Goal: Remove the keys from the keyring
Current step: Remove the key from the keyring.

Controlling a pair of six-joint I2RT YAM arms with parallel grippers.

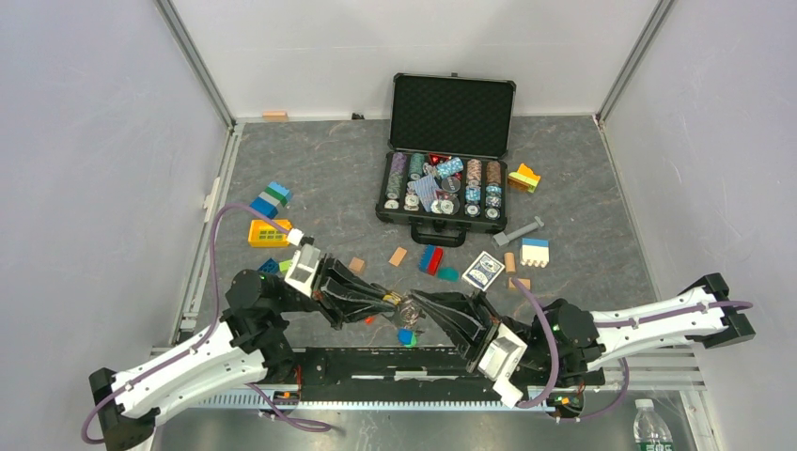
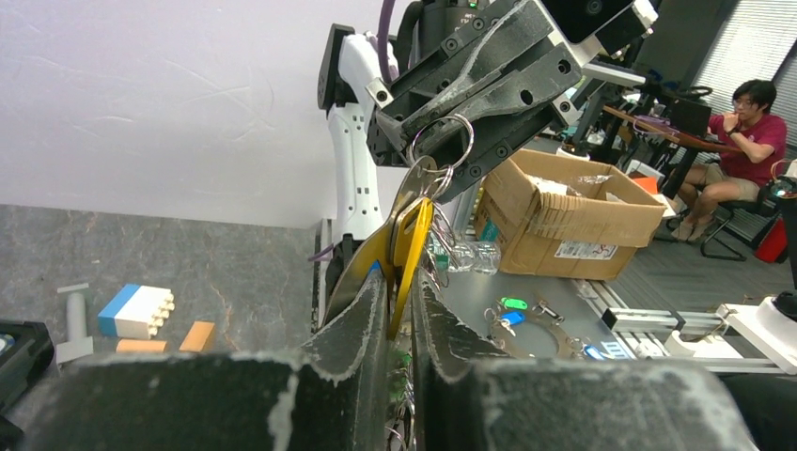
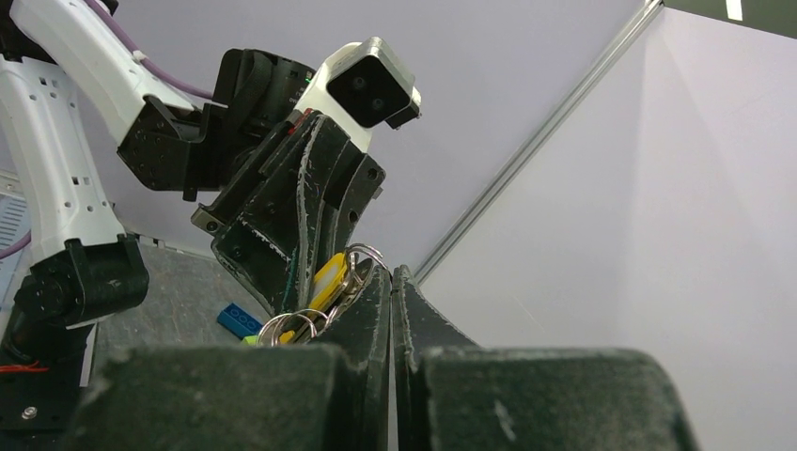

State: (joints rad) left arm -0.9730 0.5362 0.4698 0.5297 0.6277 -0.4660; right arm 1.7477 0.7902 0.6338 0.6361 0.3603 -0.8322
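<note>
Bright and even, lit from above; soft, short shadows only, on the dark grey mottled table mat (image 1: 320, 169). Blurred along the bottom of both wrist views, on the close black rough-coated fingers (image 2: 188, 404); sharp farther back.

Robotics lab, a fenced test cell.

Top view:
- Work area boxed in by pale wall panels (image 1: 85, 188) set in an aluminium extrusion frame (image 1: 195, 61). The posts run to the 11 and 1 o'clock corners.
- Dark, stone-patterned surface (image 1: 320, 169).
- White-and-black left arm (image 1: 188, 362) and right arm (image 1: 658, 319) are mounted on a metal rail (image 1: 395, 399) at 6 o'clock. Purple cable (image 1: 214, 263) loops off them.
- Test props lie scattered: toy blocks (image 1: 268, 230) and an open poker chip case (image 1: 451, 113) at 12 o'clock.
- Water bottle (image 1: 650, 427) at 5 o'clock, outside the frame.

Left wrist view, beyond the cell toward 3 o'clock:
- Cardboard box (image 2: 564, 221).
- Seated person in a red shirt (image 2: 742, 141).
- Window blinds (image 2: 752, 38).
</note>
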